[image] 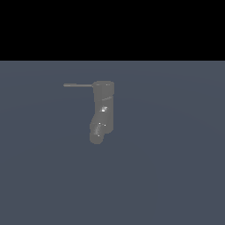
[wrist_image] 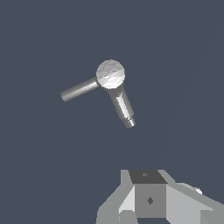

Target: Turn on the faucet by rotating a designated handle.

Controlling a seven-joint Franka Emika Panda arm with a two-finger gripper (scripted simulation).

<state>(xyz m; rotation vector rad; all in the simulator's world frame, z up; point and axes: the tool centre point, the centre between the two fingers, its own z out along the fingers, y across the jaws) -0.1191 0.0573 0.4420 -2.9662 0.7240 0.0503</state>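
Nearest in the wrist view, blocky grey-and-white gripper (wrist_image: 148,199) housing, cut off at the frame edge; fingers out of sight, so cannot tell whether apart or together. Beyond it, well apart and unobstructed, faucet (image: 103,110): dull-grey upright cylinder, faceted rounded cap, small glints, stubby thick spout (image: 97,132) angled from the lower end. Thin straight handle (image: 78,85) projecting sideways from the top, toward the exterior view's left. Underneath, flat matte slate-blue counter (image: 176,167); behind, plain black.

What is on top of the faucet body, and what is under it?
The faucet has nothing resting on top; the handle projects sideways from its upper end. Under it only the grey floor shows. Its base is hidden by its own body.
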